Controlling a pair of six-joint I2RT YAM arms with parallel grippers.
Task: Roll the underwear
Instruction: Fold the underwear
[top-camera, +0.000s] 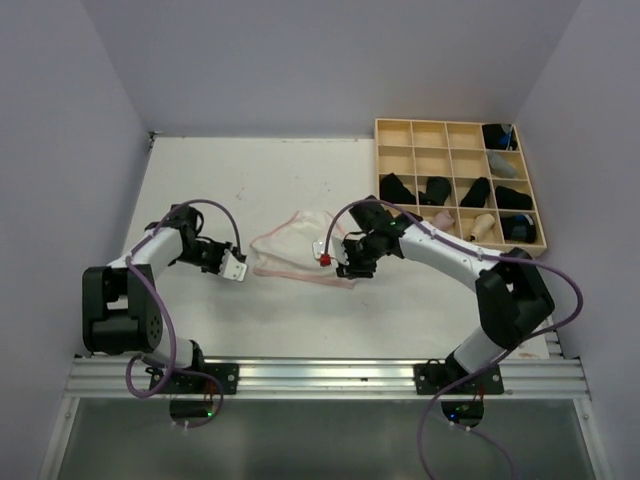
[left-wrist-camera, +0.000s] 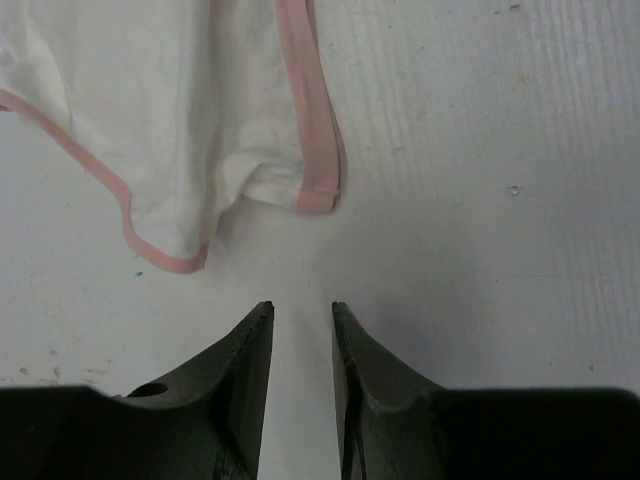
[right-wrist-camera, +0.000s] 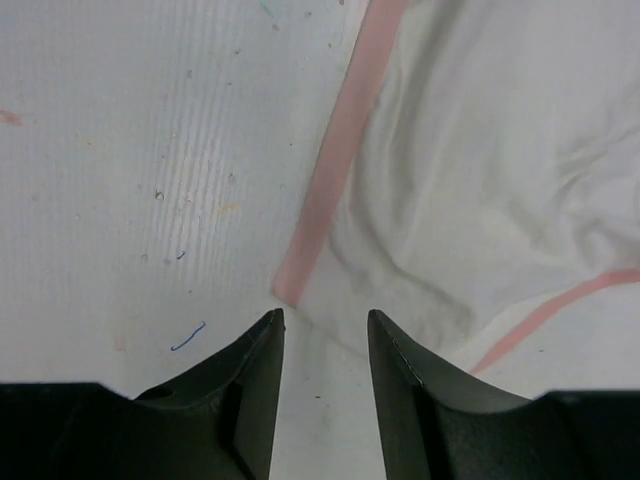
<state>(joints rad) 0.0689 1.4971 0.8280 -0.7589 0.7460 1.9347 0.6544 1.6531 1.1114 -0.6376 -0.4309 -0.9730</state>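
- Your whitish briefs with pink edging (top-camera: 292, 246) lie spread flat on the white table (top-camera: 200, 180), near its middle, between the two arms.
- Your left gripper (top-camera: 236, 265) sits low at the left edge of the briefs. In its wrist view the left gripper's (left-wrist-camera: 302, 312) fingers stand a narrow gap apart with bare table between them, and the briefs' (left-wrist-camera: 190, 120) pink-trimmed corner is just ahead of the tips, not touched.
- Your right gripper (top-camera: 331, 256) is at the right edge of the cloth. Seen from the wrist, the right gripper (right-wrist-camera: 325, 322) is parted and grips nothing. A corner of the pink band (right-wrist-camera: 335, 160) lies just in front of one fingertip.
- The wooden grid tray (top-camera: 395, 130) sits at the far right corner, with black rolls (top-camera: 437, 188) in several compartments.
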